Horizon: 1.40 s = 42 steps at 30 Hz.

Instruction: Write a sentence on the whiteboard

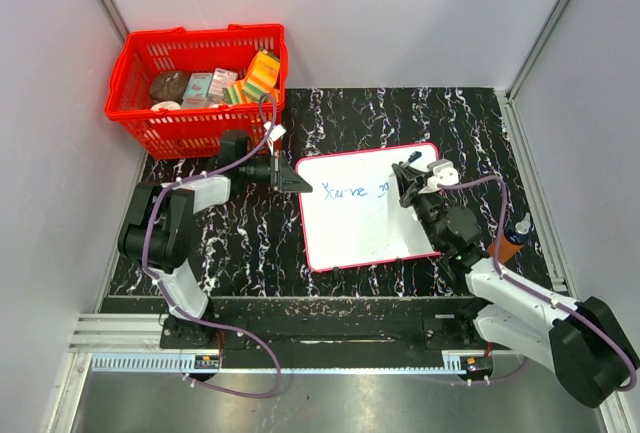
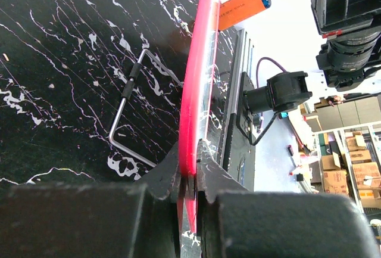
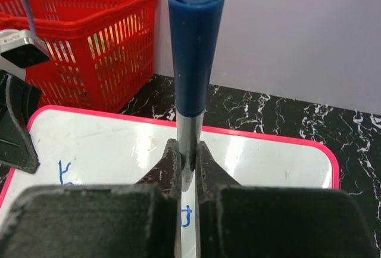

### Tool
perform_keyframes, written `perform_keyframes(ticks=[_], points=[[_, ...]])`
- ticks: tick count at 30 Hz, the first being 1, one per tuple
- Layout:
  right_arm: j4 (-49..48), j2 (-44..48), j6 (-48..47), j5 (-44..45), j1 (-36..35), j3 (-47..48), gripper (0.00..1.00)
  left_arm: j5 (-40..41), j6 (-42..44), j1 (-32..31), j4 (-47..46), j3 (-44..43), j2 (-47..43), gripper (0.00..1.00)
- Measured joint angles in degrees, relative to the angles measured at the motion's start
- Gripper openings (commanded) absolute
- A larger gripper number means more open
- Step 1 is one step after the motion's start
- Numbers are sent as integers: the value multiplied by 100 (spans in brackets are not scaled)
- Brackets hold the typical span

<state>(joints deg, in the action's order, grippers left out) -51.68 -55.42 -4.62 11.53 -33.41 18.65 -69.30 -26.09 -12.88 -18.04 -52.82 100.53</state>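
The whiteboard [image 1: 360,233], white with a thin red frame, stands propped at a slant on the black marbled table. Blue handwriting [image 1: 352,191] on it reads roughly "You've go". My left gripper [image 1: 298,177] is shut on the board's left edge; in the left wrist view [image 2: 189,164] the red frame [image 2: 199,73] runs between its jaws. My right gripper [image 1: 410,185] is over the board's right part, shut on a marker [image 3: 195,49] with a blue end, held upright. In the right wrist view [image 3: 188,154], a blue stroke [image 3: 186,216] shows below the fingers on the board [image 3: 107,145].
A red basket [image 1: 200,83] of groceries stands at the back left, also seen in the right wrist view [image 3: 89,43]. An orange bottle-like item [image 1: 512,238] stands right of the board. A bent metal wire [image 2: 128,109] props up the board from behind. Grey walls close three sides.
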Motion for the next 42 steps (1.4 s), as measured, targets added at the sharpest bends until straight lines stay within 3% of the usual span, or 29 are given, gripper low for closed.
perform_keyframes(ticks=[42], points=[[94, -699, 195, 345, 116, -2, 0, 7, 168, -33, 258, -9, -68, 0]])
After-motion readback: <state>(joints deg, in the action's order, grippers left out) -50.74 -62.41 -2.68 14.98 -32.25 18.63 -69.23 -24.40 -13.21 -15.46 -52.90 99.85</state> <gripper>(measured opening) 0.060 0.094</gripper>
